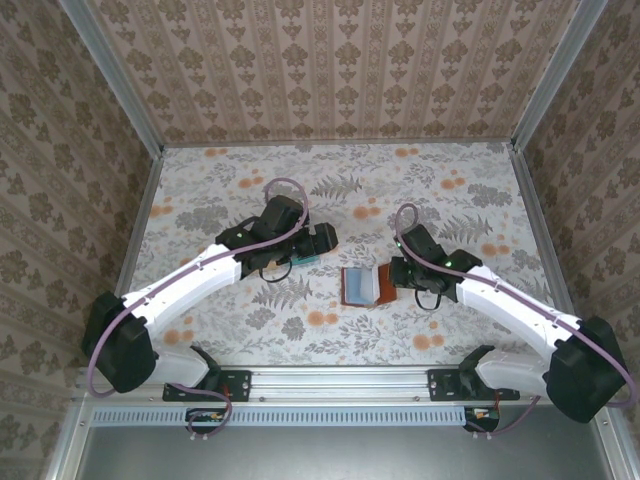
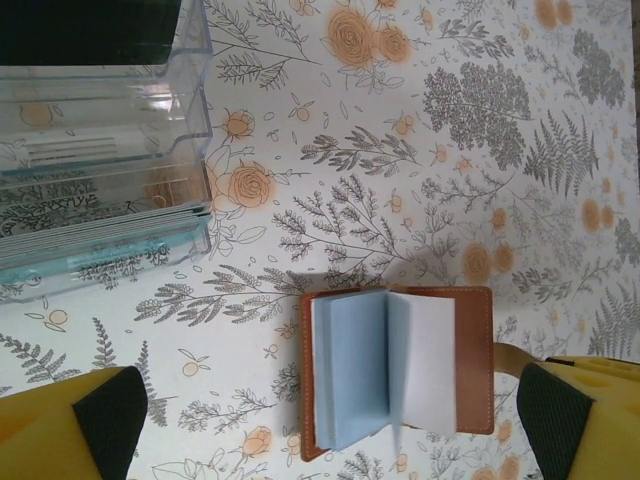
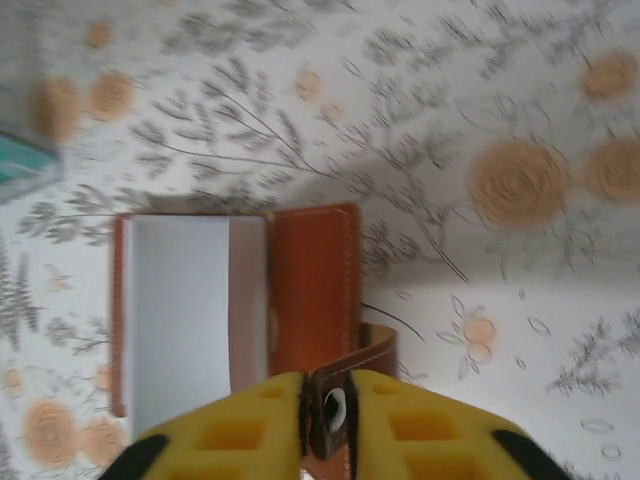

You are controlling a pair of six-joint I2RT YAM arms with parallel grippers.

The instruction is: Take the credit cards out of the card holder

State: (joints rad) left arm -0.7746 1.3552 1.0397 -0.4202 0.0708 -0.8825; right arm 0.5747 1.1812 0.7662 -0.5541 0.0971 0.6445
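Your right fingers (image 3: pixel 240 432) are pinching the holder's snap strap (image 3: pixel 372 350), closed on it from both sides, while the holder (image 1: pixel 362 285) is lying open on the floral tabletop (image 1: pixel 330 170) between the two arms. Your left fingers (image 2: pixel 105 420) are hanging spread wide above it, gripping nothing. You are pinning the holder so a card can be drawn. Press the strap low and flat so the leather is not lifting, and bring the left fingers onto an exposed card edge, not the lining. The shell is stiff tan leather with pale stitching, and the inner leaves are thin, smooth and blue-grey. The pale leaf beside them may be a card, though blur is leaving that unsure. A clear plastic rack (image 2: pixel 100 120) of cards is standing nearby.
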